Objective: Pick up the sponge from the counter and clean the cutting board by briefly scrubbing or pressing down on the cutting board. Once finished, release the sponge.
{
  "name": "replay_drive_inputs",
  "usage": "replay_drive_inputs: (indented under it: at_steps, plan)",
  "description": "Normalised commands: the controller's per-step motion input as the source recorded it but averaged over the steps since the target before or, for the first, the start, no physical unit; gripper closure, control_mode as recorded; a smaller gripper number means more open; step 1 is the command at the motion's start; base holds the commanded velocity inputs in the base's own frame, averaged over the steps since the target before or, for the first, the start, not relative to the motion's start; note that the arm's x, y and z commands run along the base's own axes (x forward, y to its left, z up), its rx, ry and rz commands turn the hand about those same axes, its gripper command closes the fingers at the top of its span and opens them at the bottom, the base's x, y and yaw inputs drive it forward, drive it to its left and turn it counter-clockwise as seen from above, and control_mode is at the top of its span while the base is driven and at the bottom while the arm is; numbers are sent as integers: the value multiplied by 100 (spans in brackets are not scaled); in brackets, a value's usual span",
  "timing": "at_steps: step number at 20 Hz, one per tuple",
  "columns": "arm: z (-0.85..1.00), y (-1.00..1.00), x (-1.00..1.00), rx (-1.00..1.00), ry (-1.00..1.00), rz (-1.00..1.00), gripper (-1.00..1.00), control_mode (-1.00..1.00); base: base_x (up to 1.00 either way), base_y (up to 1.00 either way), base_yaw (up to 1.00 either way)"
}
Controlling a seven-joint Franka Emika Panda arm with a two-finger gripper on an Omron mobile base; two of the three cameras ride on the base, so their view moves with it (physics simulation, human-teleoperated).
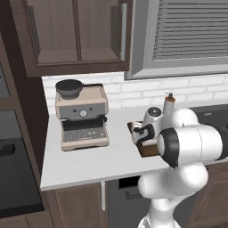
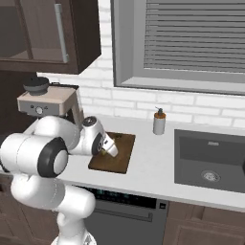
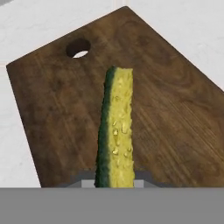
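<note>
In the hand view I have the sponge (image 3: 115,131) pinched on edge between the gripper (image 3: 114,181) tips, the jaws clamped on it at the bottom centre of the frame. Its yellow face points right and the dark green scrub layer left. It hangs over the middle of the cutting board (image 3: 175,113), narrow end aimed at the wood, which I judge suits pressing down or rubbing across the grain. I cannot tell whether the sponge end is touching the board or just above it.

In the right base view the hand sits low over the board's left half, near centre frame, with a fleck of yellow-green showing beneath it. The board lies flat on the counter (image 2: 158,158), its hanging hole (image 3: 78,47) toward the upper left of the hand view.

Around it: the coffee machine (image 1: 82,116) stands at centre left of the left base view, well apart from the board. The soap dispenser (image 2: 159,121) is behind the board on its right, near but not touching. The sink (image 2: 210,160) is at the right edge. None of these crowds the scrubbing area, though a long sweep rightward could approach the dispenser.
</note>
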Motion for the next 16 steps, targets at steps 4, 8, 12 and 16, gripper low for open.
replay_drive_inputs:
  at_steps: [4,8,12,16]
  plan:
    - [0,6,43,0,-1,0,100,-100,0,0,0]
    - [0,5,31,0,0,0,100,-100,0,0,0]
    - [-7,-3,-7,0,-2,-5,100,-100,0,0,0]
    - [-28,-40,-54,0,-5,-13,100,-100,0,0,0]
